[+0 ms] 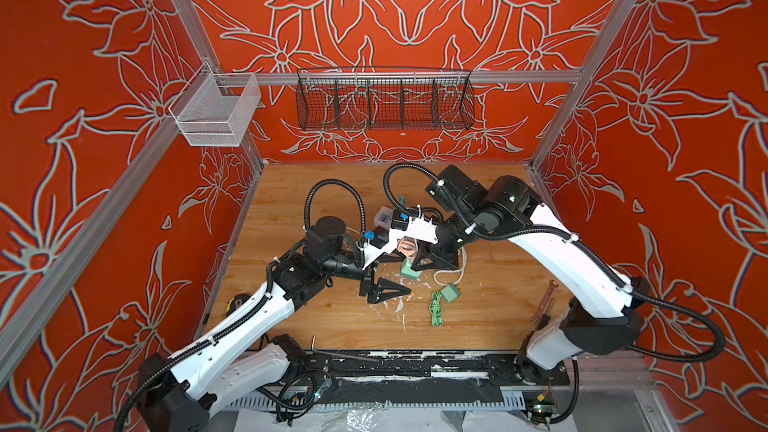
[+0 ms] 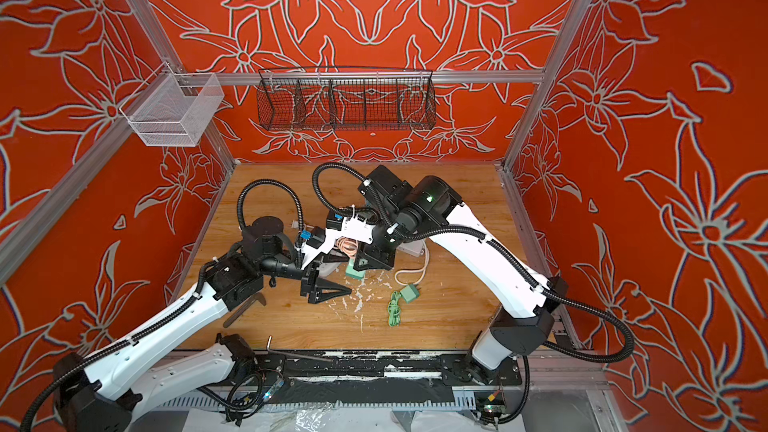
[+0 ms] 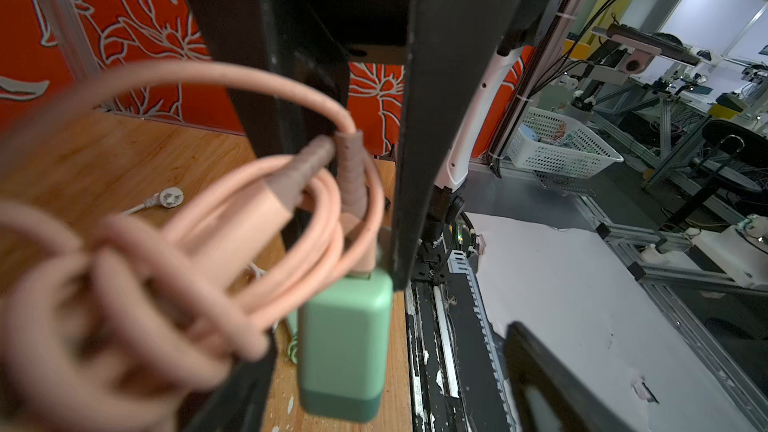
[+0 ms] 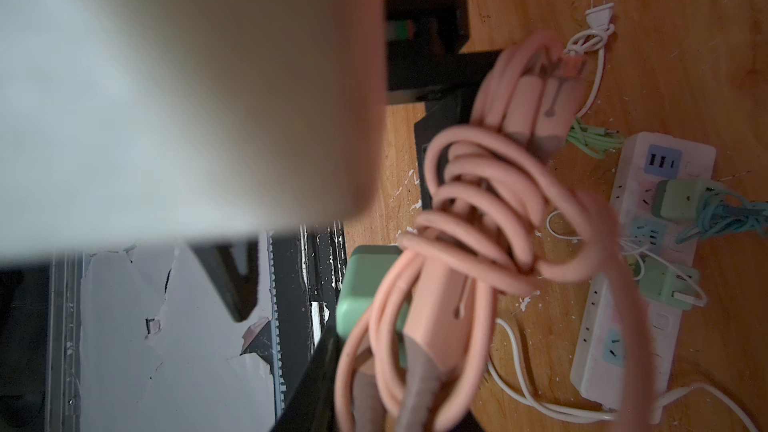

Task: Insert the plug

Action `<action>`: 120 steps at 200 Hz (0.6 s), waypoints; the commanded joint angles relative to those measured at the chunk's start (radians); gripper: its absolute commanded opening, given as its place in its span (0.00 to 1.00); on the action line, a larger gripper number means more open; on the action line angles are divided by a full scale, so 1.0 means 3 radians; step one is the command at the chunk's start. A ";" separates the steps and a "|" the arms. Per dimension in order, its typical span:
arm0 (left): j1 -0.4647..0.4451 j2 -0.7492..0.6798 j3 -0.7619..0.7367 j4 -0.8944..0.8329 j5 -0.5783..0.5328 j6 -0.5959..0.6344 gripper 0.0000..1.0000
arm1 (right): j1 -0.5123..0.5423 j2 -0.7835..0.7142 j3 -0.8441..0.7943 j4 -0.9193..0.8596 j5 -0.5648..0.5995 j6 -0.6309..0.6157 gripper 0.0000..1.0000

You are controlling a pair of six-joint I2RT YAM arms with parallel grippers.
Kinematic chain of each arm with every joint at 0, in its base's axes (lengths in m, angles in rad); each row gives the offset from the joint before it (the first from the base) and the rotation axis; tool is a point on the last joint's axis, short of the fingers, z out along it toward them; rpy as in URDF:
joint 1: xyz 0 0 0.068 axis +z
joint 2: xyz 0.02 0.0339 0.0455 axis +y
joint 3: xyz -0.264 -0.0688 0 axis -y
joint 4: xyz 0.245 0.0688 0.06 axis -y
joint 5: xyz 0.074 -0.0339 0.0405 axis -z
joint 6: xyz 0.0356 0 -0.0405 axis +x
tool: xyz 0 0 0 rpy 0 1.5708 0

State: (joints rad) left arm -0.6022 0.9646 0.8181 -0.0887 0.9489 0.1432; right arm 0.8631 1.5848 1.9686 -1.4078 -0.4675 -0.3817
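Observation:
A green plug [image 1: 409,271] [image 2: 354,273] [image 3: 345,342] [image 4: 361,284] with a coiled pink cable [image 1: 407,246] [image 3: 166,284] [image 4: 478,222] hangs above the wooden table. My right gripper [image 1: 417,261] [image 3: 345,251] [image 4: 395,351] is shut on the plug at its cable end. The left gripper [image 1: 402,276] [image 2: 345,274] [image 3: 386,401] stands open around the plug's lower part, its fingers [image 3: 552,388] apart from it. The white power strip [image 4: 640,263] [image 1: 383,218] lies behind, mostly hidden under both arms in both top views. It holds two green adapters [image 4: 681,201].
Another green adapter [image 1: 450,292] with a white cord and a green cable bundle [image 1: 435,307] lie right of the grippers. A wrench [image 1: 544,299] lies by the right arm's base, a hex key [image 1: 332,353] at the front edge. Two wire baskets [image 1: 384,101] hang on the back and left rails.

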 commanded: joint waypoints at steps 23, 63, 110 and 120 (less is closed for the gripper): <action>-0.0010 -0.0273 -0.0036 0.0240 -0.0233 -0.0216 0.97 | -0.0466 -0.0026 -0.0332 0.0069 0.0362 -0.0169 0.17; -0.0007 -0.0693 -0.0083 -0.0230 -0.0381 -0.0431 0.97 | -0.1033 0.0039 -0.0661 0.0571 0.0543 -0.0379 0.17; -0.0007 -0.1327 0.0077 -0.1283 -0.0768 -0.0319 0.97 | -0.1412 0.0323 -0.1011 0.1434 0.0663 -0.0882 0.17; -0.0008 -0.1401 0.0125 -0.1500 -0.0843 -0.0215 0.97 | -0.1487 0.0449 -0.0943 0.1464 0.0595 -0.0968 0.17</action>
State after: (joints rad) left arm -0.6022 0.5915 0.8116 -0.3321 0.7689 0.0319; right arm 0.4572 1.6573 1.6875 -1.1076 -0.2787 -0.5522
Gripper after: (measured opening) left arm 0.973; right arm 0.281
